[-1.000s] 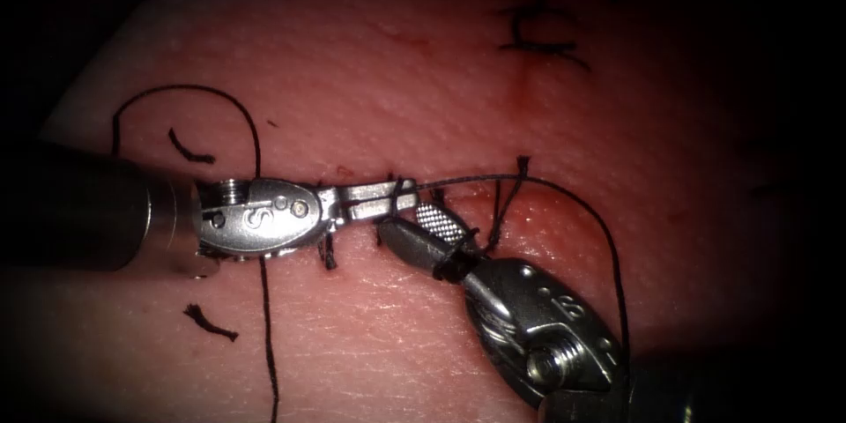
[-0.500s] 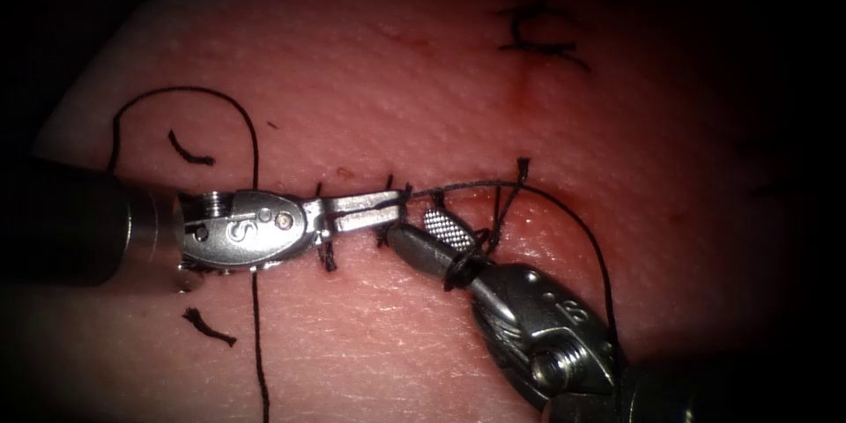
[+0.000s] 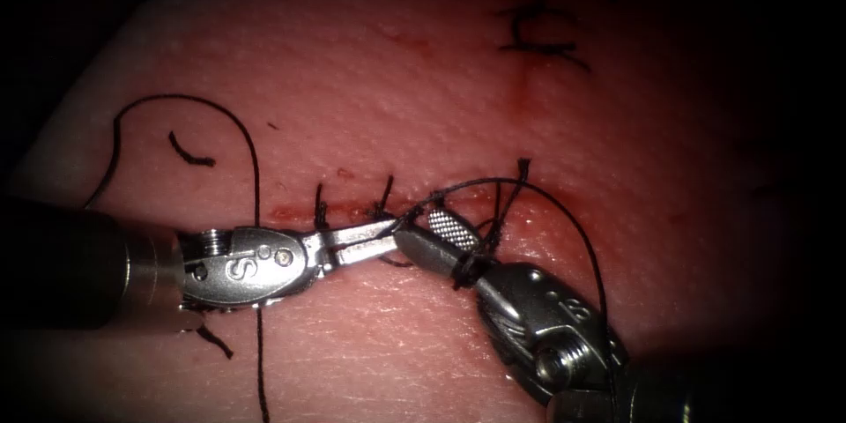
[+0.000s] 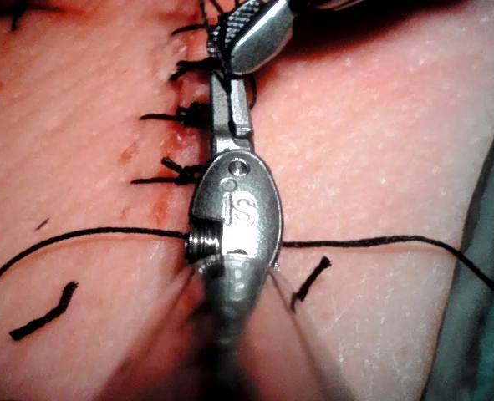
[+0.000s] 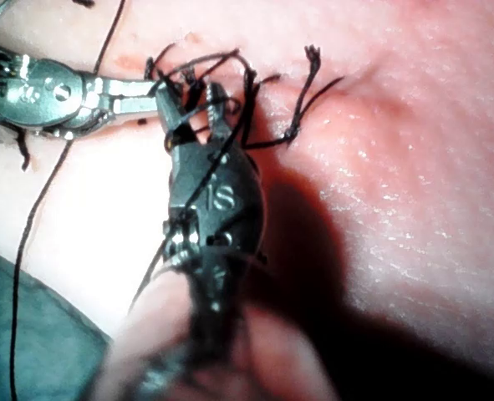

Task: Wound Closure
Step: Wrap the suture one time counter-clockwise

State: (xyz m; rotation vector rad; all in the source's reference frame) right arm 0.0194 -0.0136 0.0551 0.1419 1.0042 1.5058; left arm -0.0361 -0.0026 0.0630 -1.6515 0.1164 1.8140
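The tissue (image 3: 370, 79) carries a horizontal cut (image 3: 291, 211) wet with red fluid and crossed by dark stitches (image 3: 385, 195). My left tool (image 3: 388, 233) reaches in from the left just below the cut, its jaws shut on the black thread (image 3: 493, 181), which arcs to the right and down. In the left wrist view the left tool (image 4: 228, 88) looks narrow and closed. My right tool (image 3: 419, 225) meets it tip to tip with jaws open, and a loop of thread (image 3: 463, 270) is wound around it. The right wrist view shows the same coils on the right tool (image 5: 192, 104). Where the needle lies I cannot tell.
A long slack strand (image 3: 251, 137) curves over the tissue on the left and runs down under the left tool. Cut thread ends (image 3: 189, 152) lie left of it. A finished stitch (image 3: 538, 40) sits at the back right. Green drape (image 4: 481, 334) borders the tissue.
My left tool has slid downward off the cut with the thread, uncovering the red line and stitches. The right tool shifted slightly down and right, its loop still around it.
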